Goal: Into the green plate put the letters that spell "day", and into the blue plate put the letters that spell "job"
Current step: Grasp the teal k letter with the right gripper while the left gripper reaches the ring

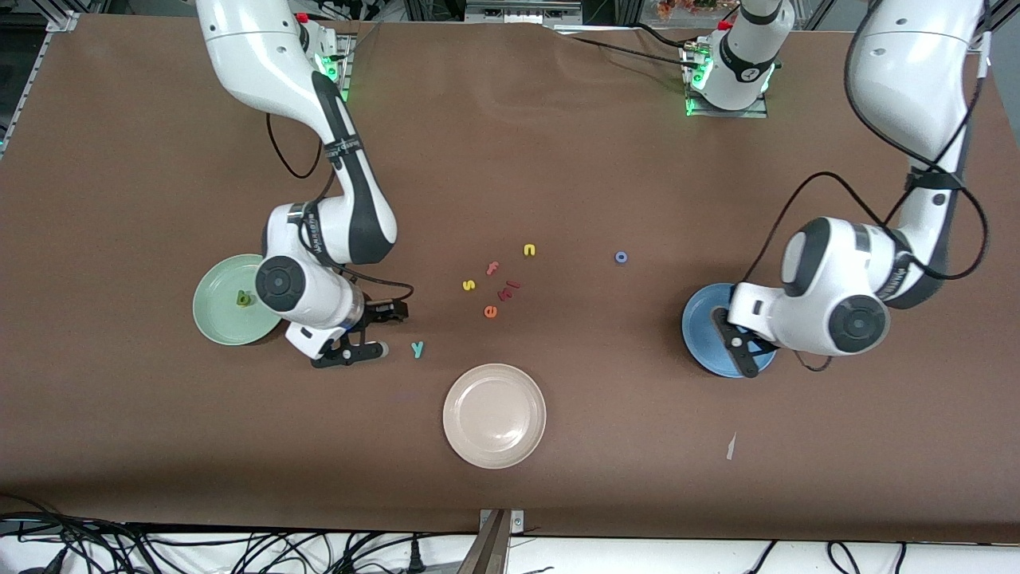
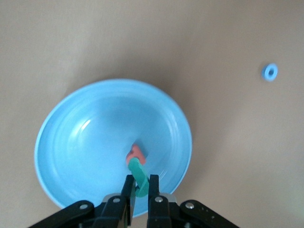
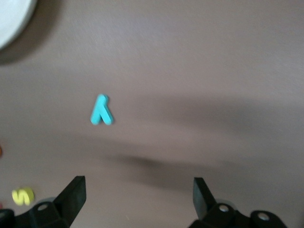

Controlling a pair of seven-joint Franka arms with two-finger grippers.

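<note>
While the left gripper (image 2: 141, 187) jaws clamp the teal "j" (image 2: 138, 172) over the blue plate (image 2: 71, 142), right gripper (image 3: 137, 190) jaws gape.

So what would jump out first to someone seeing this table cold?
Probably the left gripper, shut on a teal foam letter over the round blue plate, where a pinkish-red letter lies. Then the open right gripper beside the teal "y", near the mint-green plate.
</note>
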